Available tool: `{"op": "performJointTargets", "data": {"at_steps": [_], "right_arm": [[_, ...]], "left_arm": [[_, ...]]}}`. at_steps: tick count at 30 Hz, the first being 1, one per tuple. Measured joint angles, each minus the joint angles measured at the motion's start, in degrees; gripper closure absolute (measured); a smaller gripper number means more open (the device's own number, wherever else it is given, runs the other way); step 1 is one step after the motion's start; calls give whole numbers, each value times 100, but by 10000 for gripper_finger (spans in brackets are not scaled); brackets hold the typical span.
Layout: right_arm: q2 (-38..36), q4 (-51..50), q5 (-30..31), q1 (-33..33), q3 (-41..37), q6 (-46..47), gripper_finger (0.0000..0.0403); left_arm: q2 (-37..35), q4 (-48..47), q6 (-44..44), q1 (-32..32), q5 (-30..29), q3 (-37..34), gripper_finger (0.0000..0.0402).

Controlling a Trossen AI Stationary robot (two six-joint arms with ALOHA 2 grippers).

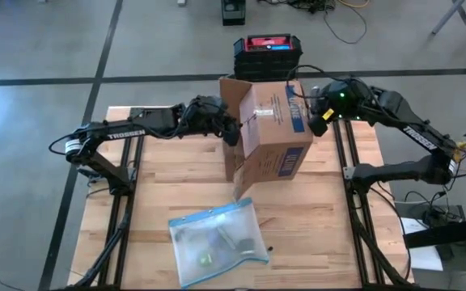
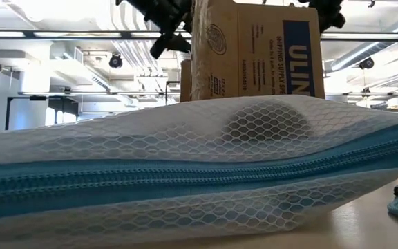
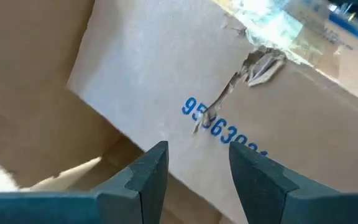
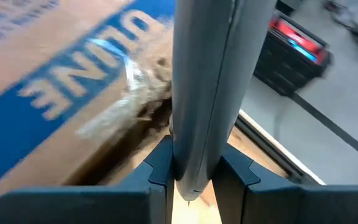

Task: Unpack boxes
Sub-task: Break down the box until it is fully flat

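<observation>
Box (image 1: pixel 269 133) sits tipped at table's far edge, long axis running near-to-far, ULINE face up/right. L gripper (image 1: pixel 231 129) is at its left flap, jaws apart w/ cardboard just ahead. R gripper (image 1: pixel 320 120) is at far-right corner, clamped on a grey tool (image 4: pixel 205 87), probably a cutter. Both arms equally near.

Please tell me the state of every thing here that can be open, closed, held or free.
cardboard box: several flaps open, tape torn.
zip pouch: lying flat, zip seems closed.
black crate: untouched, cannot tell if open.
left gripper: open, at the box flap.
right gripper: shut on grey tool, beside the box.
</observation>
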Motion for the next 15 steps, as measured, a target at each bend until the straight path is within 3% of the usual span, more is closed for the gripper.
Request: {"op": "performJointTargets", "data": {"at_steps": [9, 15], "right_arm": [[-277, 1117, -1198, -20, -957, -735, 346], [-227, 1545, -1473, -7, -1016, -938, 346]], "left_arm": [[23, -1319, 1426, -14, -50, 1304, 283], [159, -2227, 1595, 56, 103, 1462, 295]]}}
